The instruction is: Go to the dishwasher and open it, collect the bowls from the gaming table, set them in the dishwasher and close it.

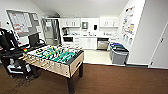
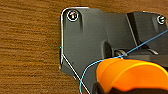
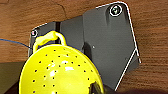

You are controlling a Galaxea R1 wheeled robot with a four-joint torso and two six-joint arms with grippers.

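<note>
The robot is facing the gaming table [image 1: 56, 58], with the dishwasher [image 1: 102, 44] standing against the far kitchen wall. The wrist views are showing an orange bowl [image 2: 130, 72] and a perforated yellow bowl [image 3: 60, 72] over brown floor; hand states cannot be told. Risk: jolts while driving could dislodge either bowl.

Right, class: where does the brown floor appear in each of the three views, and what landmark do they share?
Head view: the brown floor spans the foreground, under the gaming table.
Left wrist view: it lies behind the robot's dark plate.
Right wrist view: behind the dark plate and the yellow bowl.
Shared landmark: the floor itself.
</note>
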